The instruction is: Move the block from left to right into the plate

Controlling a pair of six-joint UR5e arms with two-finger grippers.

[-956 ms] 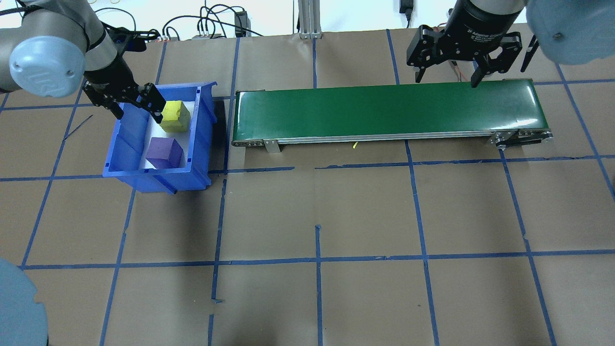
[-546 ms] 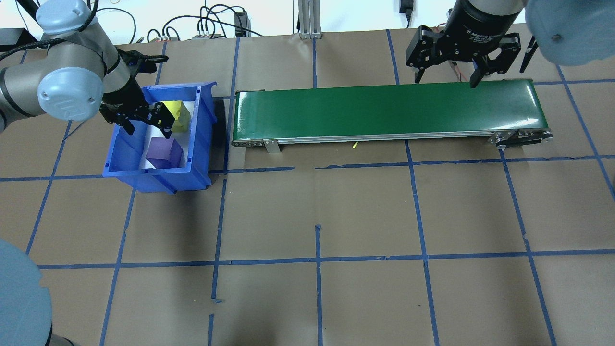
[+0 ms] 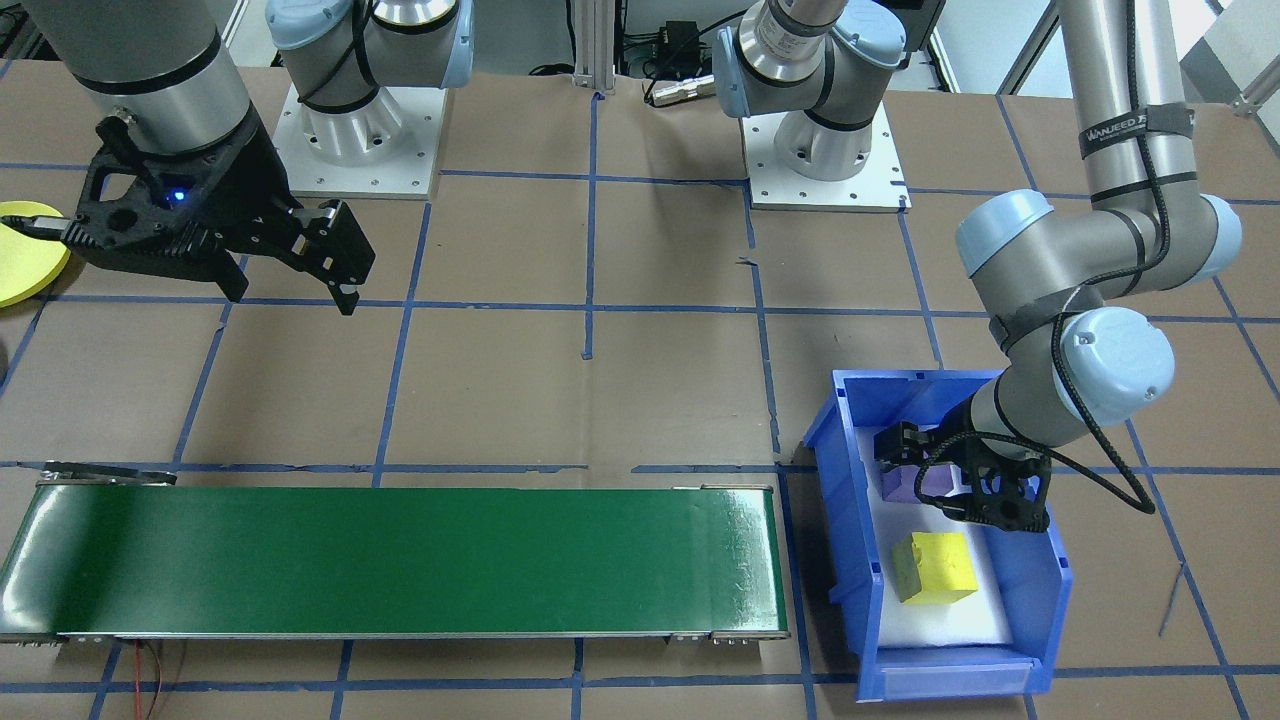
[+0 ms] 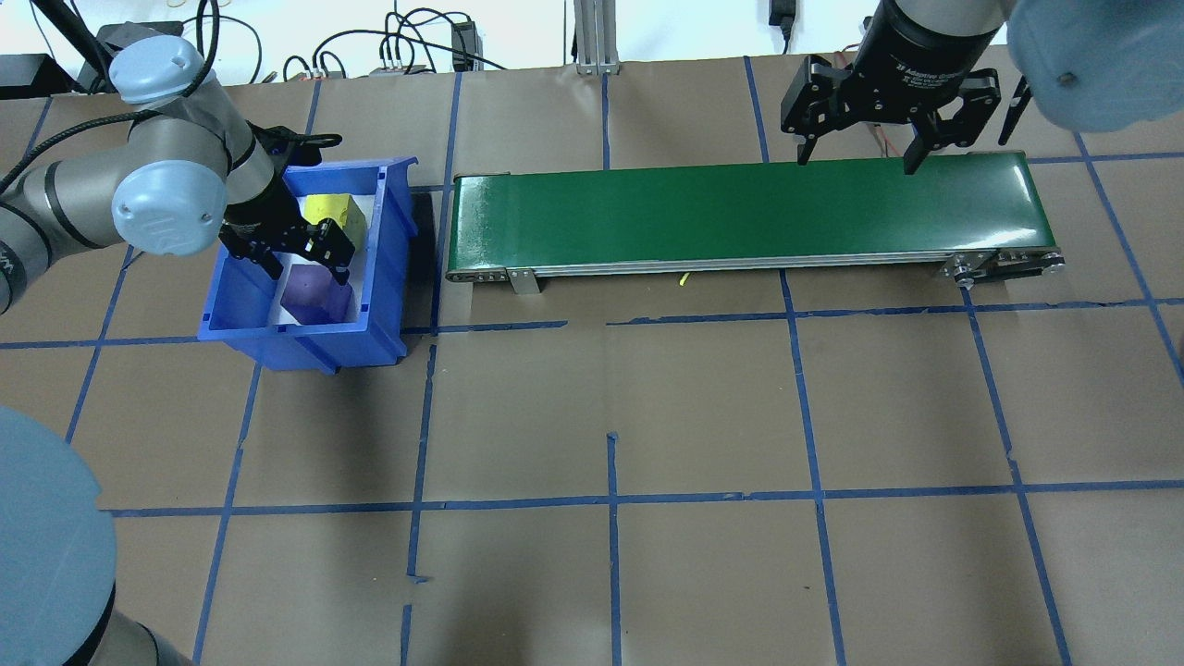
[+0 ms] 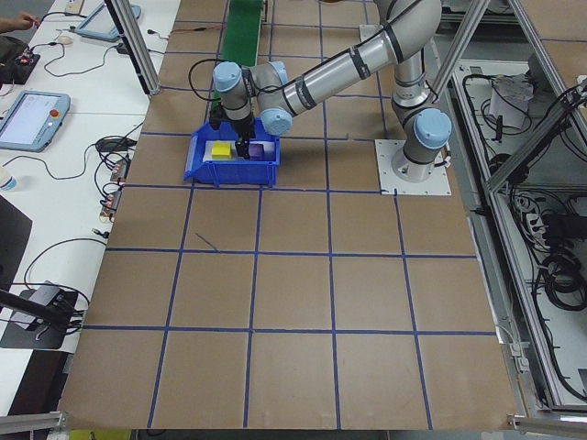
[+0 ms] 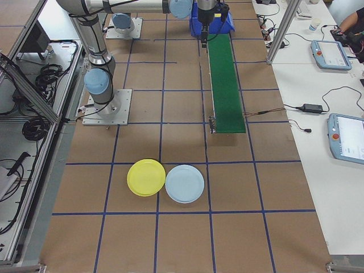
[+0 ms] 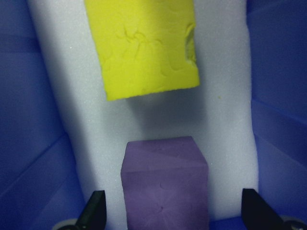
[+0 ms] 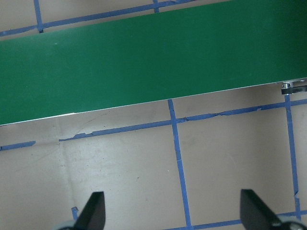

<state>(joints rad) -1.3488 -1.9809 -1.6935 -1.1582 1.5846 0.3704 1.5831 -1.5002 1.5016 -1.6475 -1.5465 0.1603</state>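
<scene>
A purple block [image 4: 314,294] [image 7: 165,184] and a yellow block [image 4: 335,211] [image 3: 935,565] lie on white foam inside the blue bin [image 4: 305,347]. My left gripper [image 4: 308,270] [image 7: 175,213] is down in the bin, open, its fingers on either side of the purple block with a gap on each side. My right gripper [image 4: 856,162] [image 3: 290,297] hangs open and empty over the right end of the green conveyor [image 4: 740,213]. The yellow-green plate [image 6: 146,177] [image 3: 20,250] lies on the table on the robot's right.
A light blue plate [image 6: 184,183] lies touching the yellow-green one. The bin's walls stand close around my left gripper. Cables and a metal post line the table's far edge. A person's hand [image 6: 348,23] shows at a side table.
My left gripper has come almost straight down over the purple block. The right gripper has barely moved.
</scene>
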